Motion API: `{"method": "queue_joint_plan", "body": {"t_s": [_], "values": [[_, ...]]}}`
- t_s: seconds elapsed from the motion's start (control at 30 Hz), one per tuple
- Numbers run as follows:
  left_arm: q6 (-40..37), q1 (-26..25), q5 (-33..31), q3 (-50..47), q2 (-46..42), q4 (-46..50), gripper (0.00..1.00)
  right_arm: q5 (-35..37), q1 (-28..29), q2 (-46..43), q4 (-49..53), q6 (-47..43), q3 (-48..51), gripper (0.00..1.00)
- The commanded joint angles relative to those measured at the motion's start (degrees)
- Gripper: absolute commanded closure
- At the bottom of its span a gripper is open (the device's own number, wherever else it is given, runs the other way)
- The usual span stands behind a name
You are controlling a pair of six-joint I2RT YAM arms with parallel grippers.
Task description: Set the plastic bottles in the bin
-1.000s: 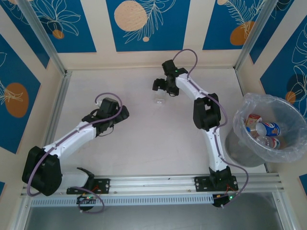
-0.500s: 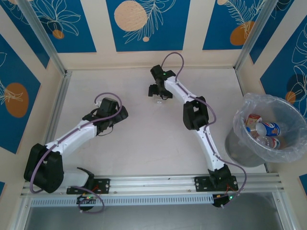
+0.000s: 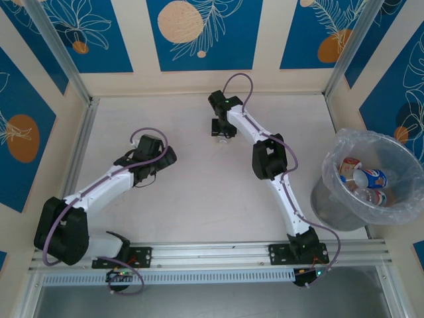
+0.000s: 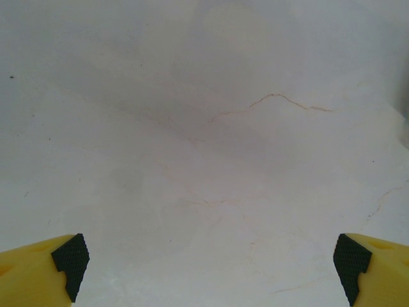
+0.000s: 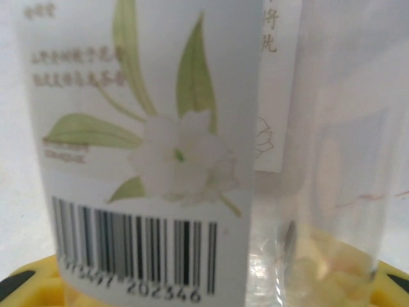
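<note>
A clear plastic bottle [image 5: 153, 128] with a white flower label and a barcode stands very close in the right wrist view. My right gripper [image 5: 204, 284] has closed on it, with its yellow fingers [image 5: 16, 284] at the bottom corners on either side of the bottle. From above, that gripper [image 3: 222, 129] sits over the bottle at the far middle of the table and hides most of it. The left gripper [image 4: 209, 268] is open over bare table, its fingers [image 4: 67, 265] wide apart; from above it [image 3: 159, 159] hangs left of centre. The bin [image 3: 331, 165] at the right holds cans and a bottle.
Blue patterned walls and metal posts close in the table [image 3: 199, 192] on three sides. A metal rail [image 3: 212, 252] with both arm bases runs along the near edge. The bin stands close to the right arm's lower link.
The right gripper has come down over the clear bottle, which earlier lay just in front of it. The left arm has hardly moved.
</note>
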State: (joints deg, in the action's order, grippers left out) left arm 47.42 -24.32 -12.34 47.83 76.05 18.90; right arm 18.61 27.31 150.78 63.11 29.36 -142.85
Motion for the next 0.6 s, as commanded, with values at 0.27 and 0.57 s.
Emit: {"method": "queue_joint_plan", "body": {"t_s": [0.27,0.57], "values": [[-0.5,1.1,2.4,0.3,0.1,-1.1,0.0,0.1,1.1,-7.8,-2.4,-3.3,5.7,0.6],[0.2,1.1,3.3,-0.4,-1.4,-1.3,0.0,1.5,2.4,-19.5,-8.9,-3.8,17.2,0.6]]}}
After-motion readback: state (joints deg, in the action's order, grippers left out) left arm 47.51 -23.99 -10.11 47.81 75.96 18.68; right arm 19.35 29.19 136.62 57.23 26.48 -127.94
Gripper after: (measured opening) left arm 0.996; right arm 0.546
